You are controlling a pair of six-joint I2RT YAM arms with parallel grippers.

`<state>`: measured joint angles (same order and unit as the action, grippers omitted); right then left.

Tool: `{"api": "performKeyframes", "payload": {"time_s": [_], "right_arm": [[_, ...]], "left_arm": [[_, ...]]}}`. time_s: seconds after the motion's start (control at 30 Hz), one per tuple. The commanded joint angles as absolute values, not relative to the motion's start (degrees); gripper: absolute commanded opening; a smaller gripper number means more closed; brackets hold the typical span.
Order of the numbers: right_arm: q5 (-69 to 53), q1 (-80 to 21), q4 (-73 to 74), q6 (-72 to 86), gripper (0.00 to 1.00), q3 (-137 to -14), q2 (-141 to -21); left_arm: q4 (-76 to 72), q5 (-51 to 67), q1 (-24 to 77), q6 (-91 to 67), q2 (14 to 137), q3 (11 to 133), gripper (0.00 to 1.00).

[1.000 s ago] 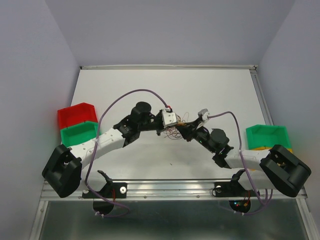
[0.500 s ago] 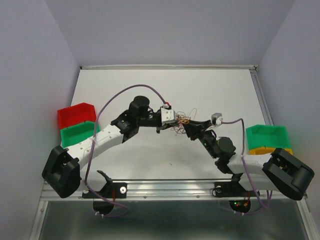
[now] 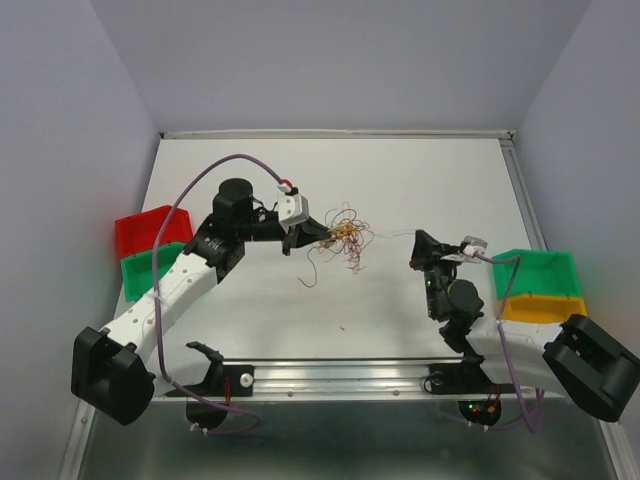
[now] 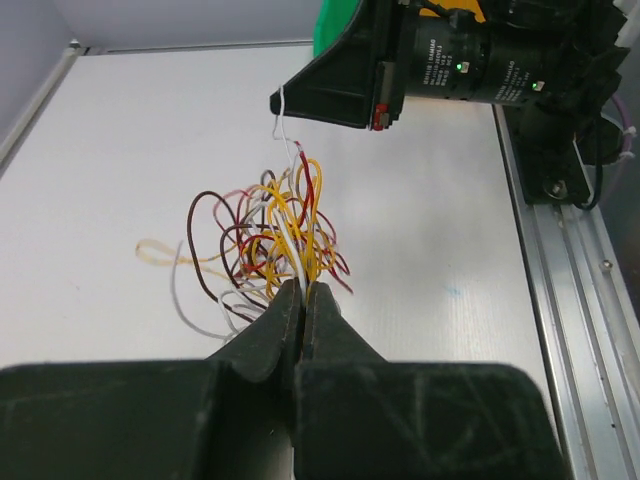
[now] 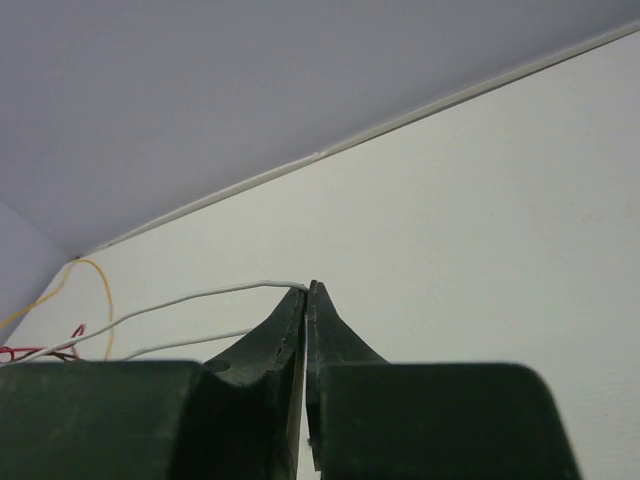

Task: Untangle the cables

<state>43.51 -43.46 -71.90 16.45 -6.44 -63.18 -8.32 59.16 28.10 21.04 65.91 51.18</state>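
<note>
A second ago my two grippers were nose to nose over the knot at mid-table. Now they stand well apart. My left gripper (image 3: 303, 233) has drawn back to the left and taken the cables (image 3: 342, 238) with it. My right gripper (image 3: 417, 241) has swung out to the right, toward the green bin (image 3: 540, 272).

My left fingers are pressed together on a small sheaf of yellow and white strands at the near edge of the tangle. The left wrist view shows them pinched with no gap. My right fingers are also closed, nipping the tip of one white wire (image 5: 200, 297). That wire runs leftward from my fingertips back to the bundle, and a second white strand lies just beneath it.

The tangle sits about at the centre, just right of my left fingertips. It is a loose nest of yellow, red, dark brown and white loops, wider spread than it was. One dark strand trails toward the near edge. The nest hangs from my left fingers, well above the table (image 3: 420, 180).

I judge that the separating pull has begun. One white wire is being drawn out of the mass while my left hand anchors the rest. It is not yet free, because its far end is still buried among the yellow loops. The other colours remain thoroughly knotted, so most of the job is still ahead.
</note>
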Motion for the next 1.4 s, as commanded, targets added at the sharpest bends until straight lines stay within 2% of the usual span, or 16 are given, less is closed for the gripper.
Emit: {"api": "performKeyframes", "payload": {"time_s": [0.0,0.4,0.57,0.63,0.67,0.77,0.8,0.83,0.87,0.9,0.93,1.0,1.13,1.37], "right_arm": [[52.47,-42.89,-71.11,14.24,0.01,-3.61,-59.69],[65.99,-42.89,-56.53,12.57,0.01,-3.69,-48.09],[70.14,-42.89,-54.32,12.75,0.01,-2.9,-43.95],[68.13,-42.89,-53.44,12.39,0.01,-2.64,-42.11],[66.29,-42.89,-53.26,12.04,0.01,-2.55,-41.58],[57.86,-42.89,-52.39,11.87,0.07,-2.81,-41.39],[50.78,-42.89,-52.12,11.52,0.23,-3.07,-41.74],[45.93,-42.89,-52.03,10.64,0.44,-3.34,-42.18],[40.31,-42.89,-52.03,9.5,0.61,-4.56,-44.01],[29.47,-42.98,-51.77,7.67,0.69,-5.35,-45.16],[25.18,-42.89,-51.85,7.47,0.78,-6.23,-46.65],[17.79,-42.98,-51.86,7.91,0.81,-8.78,-50.43],[-1.29,-42.89,-54.75,7.65,0.83,-13.0,-58.17],[-10.01,-43.77,-69.6,8.17,0.83,-14.24,-70.66]], "left_arm": [[-15.02,54.24,28.21,16.88,62.84,49.83,0.0],[-21.7,11.55,23.82,7.48,62.58,48.69,0.0],[-24.08,-1.72,23.2,4.31,59.51,46.85,0.0],[-25.4,-1.14,23.03,4.65,58.1,46.06,0.0],[-25.57,4.86,23.03,5.18,57.66,45.36,0.0],[-26.1,13.24,23.03,6.06,58.27,45.0,0.0],[-26.19,15.19,23.03,6.41,59.05,45.0,0.0],[-26.28,17.47,23.03,7.2,59.67,45.09,0.0],[-26.02,25.06,23.03,7.82,60.11,45.52,0.0],[-25.41,29.49,23.11,8.43,60.99,45.79,0.0],[-25.05,33.1,23.46,8.61,61.43,45.97,0.0],[-23.57,39.8,24.95,10.01,61.87,46.49,0.0],[-21.71,40.43,28.29,12.83,61.09,46.5,0.0],[-20.3,42.45,31.55,14.24,60.99,46.49,0.0]]}}
